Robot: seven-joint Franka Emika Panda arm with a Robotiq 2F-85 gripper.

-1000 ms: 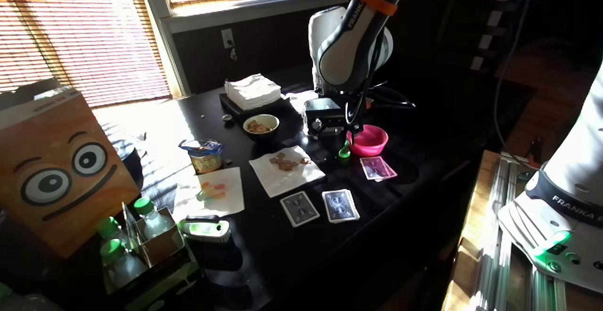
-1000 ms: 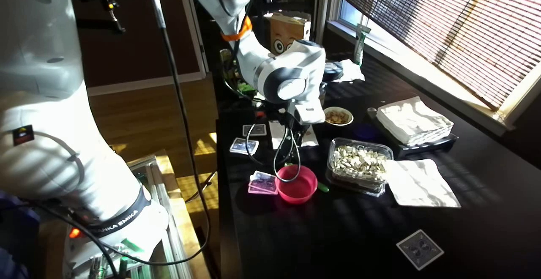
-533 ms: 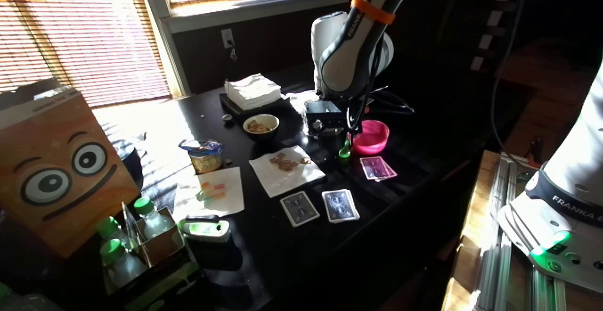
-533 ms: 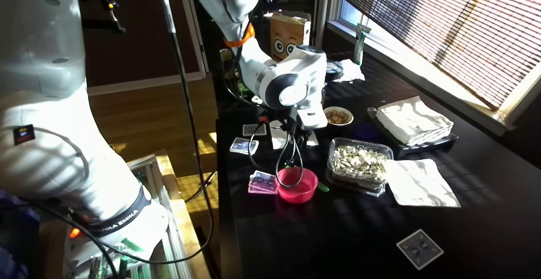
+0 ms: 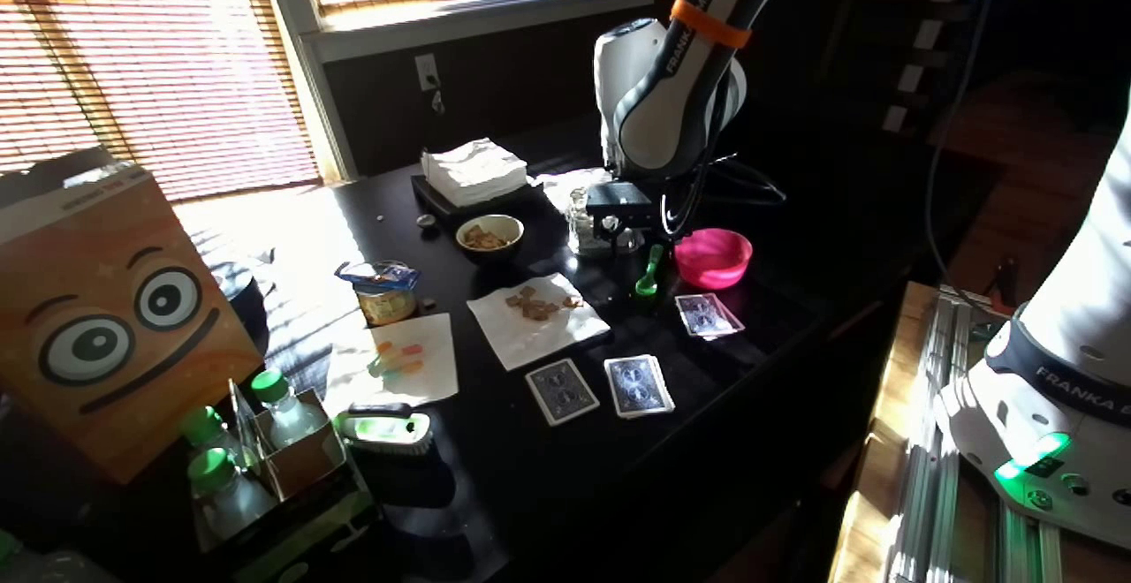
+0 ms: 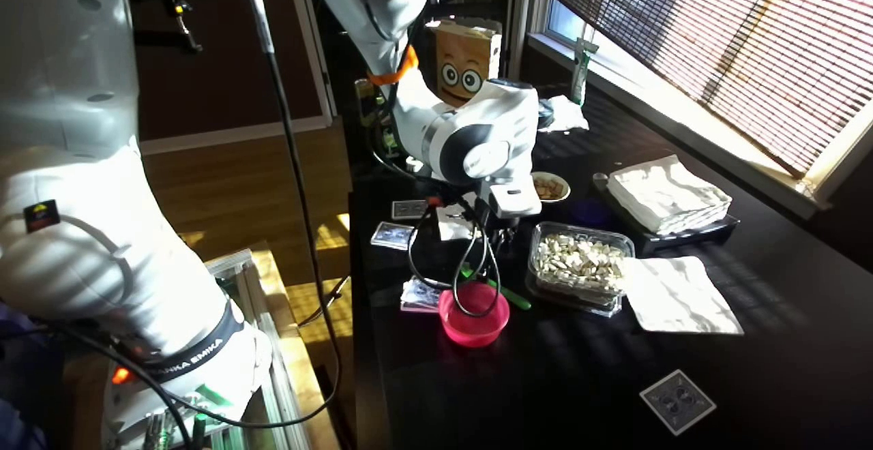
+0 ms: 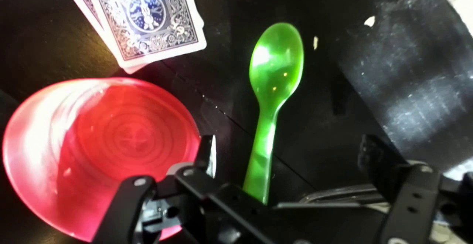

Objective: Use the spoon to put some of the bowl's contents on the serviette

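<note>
Robotiq gripper (image 7: 288, 153), fingers (image 7: 203, 155) spread, is hovering over green spoon (image 7: 275, 70) beside pink bowl (image 7: 122, 136); its rim is crowding one finger, so descent is risking (I'm wincing) collision.

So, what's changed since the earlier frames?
In an exterior view, the pink bowl has moved right, away from the spoon, and the arm right too; the nearby cards lost most of their pink tint. The claw is open over the spoon; no grasp or release shows. Spoon, cream bowl and serviette stayed put.
</note>
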